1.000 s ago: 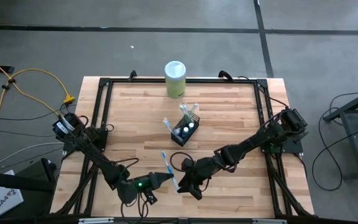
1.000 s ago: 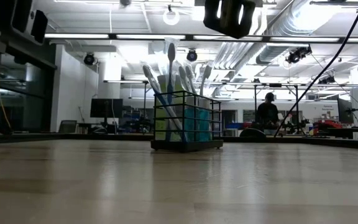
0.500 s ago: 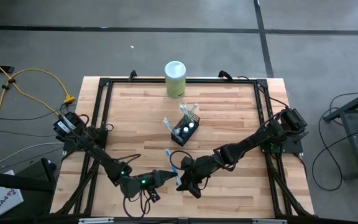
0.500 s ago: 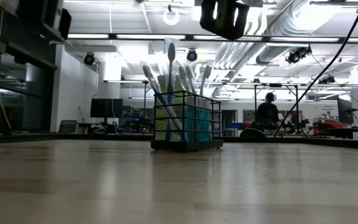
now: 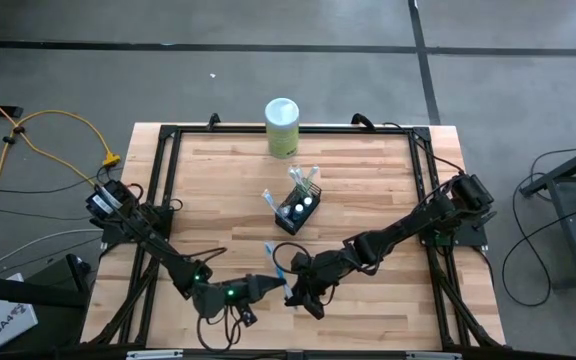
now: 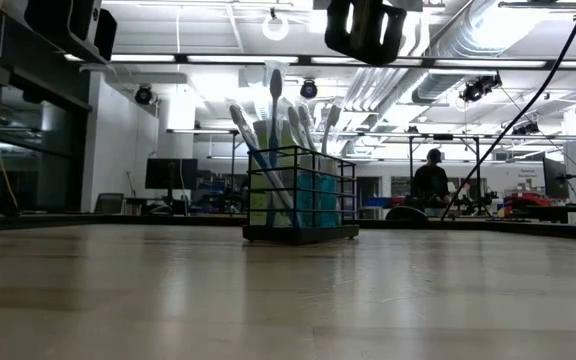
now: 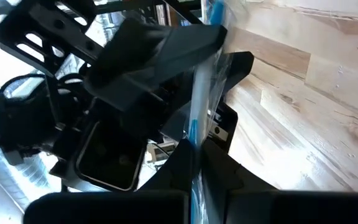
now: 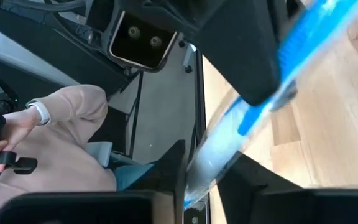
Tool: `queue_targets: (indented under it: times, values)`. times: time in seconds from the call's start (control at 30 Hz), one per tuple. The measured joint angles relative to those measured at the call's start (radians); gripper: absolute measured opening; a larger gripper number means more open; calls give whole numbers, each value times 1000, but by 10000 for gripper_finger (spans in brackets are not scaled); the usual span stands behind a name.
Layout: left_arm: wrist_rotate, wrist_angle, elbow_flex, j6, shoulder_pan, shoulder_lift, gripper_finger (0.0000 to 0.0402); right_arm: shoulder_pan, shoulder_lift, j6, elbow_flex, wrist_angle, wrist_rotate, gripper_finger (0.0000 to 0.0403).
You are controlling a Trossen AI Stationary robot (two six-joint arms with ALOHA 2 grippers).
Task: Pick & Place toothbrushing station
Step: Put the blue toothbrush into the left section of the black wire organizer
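Plainly saw the left gripper (image 5: 271,285) at the near edge of the table (image 5: 368,180), a little left of centre, clamped tight on a white-and-blue toothbrush (image 5: 276,262). Saw that toothbrush angled up and away toward the far side, clear of the wood. Found the right gripper (image 5: 294,290) just beside it on the right, set against the same toothbrush; could not tell whether closed on it or only around it. Noted the black wire-mesh holder (image 5: 290,222) standing upright near the middle of the table, well apart from both grippers, with more toothbrushes (image 5: 306,178) leaning out of it and two teal tubes (image 5: 301,205) inside. Spotted a pale green canister (image 5: 282,127) at the far edge. Glimpsed a person's sleeve (image 8: 73,124) beyond the table.
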Motion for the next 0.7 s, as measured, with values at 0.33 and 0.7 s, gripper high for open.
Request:
queue_targets:
  times: [0.33,0.7]
  values:
    - [1,2,0,8,-11,0,3,-2,1,9,-1,-1,-33,37]
    - [13,7,0,-7,-13,0,63,-7,2,5,-1,-2,-33,32]
